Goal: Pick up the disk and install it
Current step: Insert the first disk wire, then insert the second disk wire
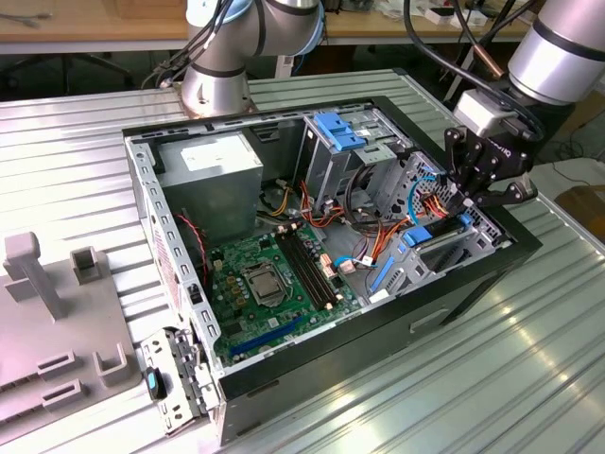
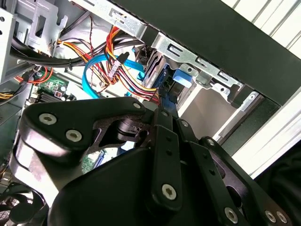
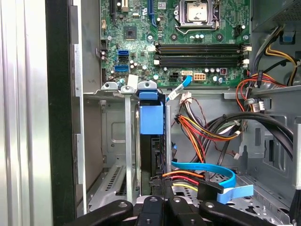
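The disk [image 1: 437, 236] stands on edge in a slot of the drive cage at the open computer case's corner on the exterior view's right. Its bright blue carrier [image 3: 151, 117] caps the dark grey drive between metal rails, and the same blue tab [image 2: 182, 77] shows in the second wrist view. My gripper [image 1: 469, 203] hovers right over the disk's outer end. The fingers [image 2: 164, 136] are drawn together, and the gripper [image 3: 160, 188] is shut just at the disk's edge. Whether the tips touch the disk I cannot tell.
Orange, red and blue cables [image 3: 202, 141] crowd the bay beside the disk. The green motherboard [image 1: 274, 274] and grey power supply [image 1: 213, 180] fill the case, with a fixed blue bracket [image 1: 338, 130] on the cage. Grey fixtures [image 1: 38, 274] stand at the exterior view's left.
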Robot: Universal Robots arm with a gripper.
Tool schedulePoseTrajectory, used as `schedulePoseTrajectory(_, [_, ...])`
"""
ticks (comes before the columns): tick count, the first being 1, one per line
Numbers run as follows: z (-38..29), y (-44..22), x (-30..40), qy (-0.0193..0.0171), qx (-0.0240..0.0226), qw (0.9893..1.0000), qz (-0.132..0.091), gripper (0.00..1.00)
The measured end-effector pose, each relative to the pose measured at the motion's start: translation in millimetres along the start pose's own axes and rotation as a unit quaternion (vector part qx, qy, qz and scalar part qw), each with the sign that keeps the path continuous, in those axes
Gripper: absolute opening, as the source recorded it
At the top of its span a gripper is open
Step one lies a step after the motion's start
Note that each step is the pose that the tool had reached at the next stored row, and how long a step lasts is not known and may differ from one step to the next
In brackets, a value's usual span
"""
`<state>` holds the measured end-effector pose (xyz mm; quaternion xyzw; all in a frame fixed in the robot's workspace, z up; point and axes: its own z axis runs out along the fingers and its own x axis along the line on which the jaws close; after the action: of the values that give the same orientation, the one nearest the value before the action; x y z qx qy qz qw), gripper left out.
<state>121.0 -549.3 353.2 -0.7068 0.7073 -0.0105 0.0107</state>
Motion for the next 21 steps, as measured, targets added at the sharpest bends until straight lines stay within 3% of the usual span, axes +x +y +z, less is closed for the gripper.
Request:
schedulePoseTrajectory(5, [-0.5,0.0,0.0,0.0000,0.0000,1.0000,0.000,0.11])
schedulePoseTrajectory(8, [-4.9,0.9,0.0,-0.0007,0.0000,1.0000,0.000,0.11])
schedulePoseTrajectory(15, [-21.6,0.5,-0.2,-0.0009,0.0000,1.0000,0.000,0.11])
schedulePoseTrajectory(17, [-30.7,0.2,-1.9,-0.0004,0.0000,1.0000,0.000,0.11])
schedulePoseTrajectory(18, [-38.8,0.0,-10.7,0.0010,0.0000,1.0000,0.000,0.11])
schedulePoseTrajectory(21, [-42.8,-0.1,-23.9,0.0125,-0.0003,0.9999,0.000,0.11])
